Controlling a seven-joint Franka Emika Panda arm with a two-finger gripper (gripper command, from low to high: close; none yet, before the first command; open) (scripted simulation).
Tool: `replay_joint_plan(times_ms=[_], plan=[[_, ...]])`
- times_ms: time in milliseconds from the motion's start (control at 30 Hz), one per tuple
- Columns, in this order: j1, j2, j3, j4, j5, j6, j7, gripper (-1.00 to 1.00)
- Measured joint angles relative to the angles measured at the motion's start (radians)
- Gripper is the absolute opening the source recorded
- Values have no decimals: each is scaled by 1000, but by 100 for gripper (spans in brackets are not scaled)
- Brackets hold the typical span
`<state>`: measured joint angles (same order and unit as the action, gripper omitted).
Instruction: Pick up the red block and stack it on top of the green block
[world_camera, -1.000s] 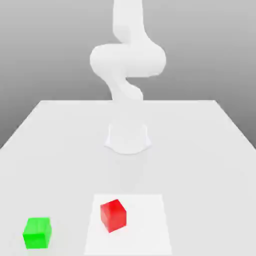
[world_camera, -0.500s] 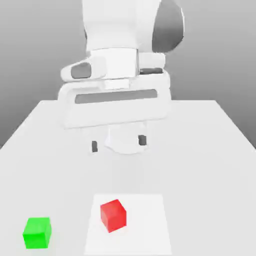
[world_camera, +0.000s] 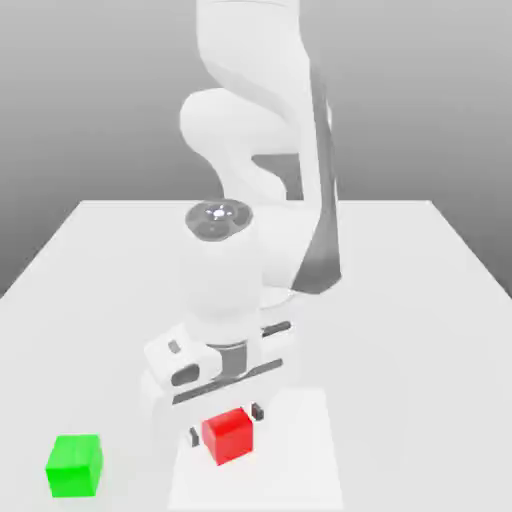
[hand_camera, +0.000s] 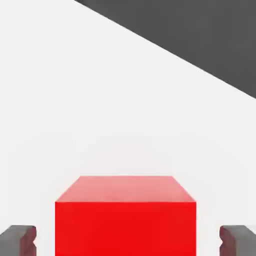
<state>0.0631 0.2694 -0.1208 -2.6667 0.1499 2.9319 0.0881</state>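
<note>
Gripper (world_camera: 226, 425) is spread wide astride the red block (world_camera: 228, 437), lower centre of the exterior view. Grasping appears in hand; the next move calls for closing, then lifting toward the green block (world_camera: 75, 466), lower left.

The place reads as a bare simulated robotics lab rather than a furnished room. A white robot arm (world_camera: 265, 130) rises from its base on a plain pale desk (world_camera: 400, 330), with a flat grey gradient behind it where walls would be. On the desk lies a lighter rectangular patch (world_camera: 290, 470), and simple, smooth cubes, one red (world_camera: 228, 437) and one green (world_camera: 75, 466), suggest a rendered test setup.
</note>
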Motion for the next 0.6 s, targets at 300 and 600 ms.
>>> replay_joint_plan(times_ms=[300, 600], plan=[[24, -149, -44, -23, -92, -123, 68, -100], [-121, -103, -225, 229, -40, -343, 377, -100]])
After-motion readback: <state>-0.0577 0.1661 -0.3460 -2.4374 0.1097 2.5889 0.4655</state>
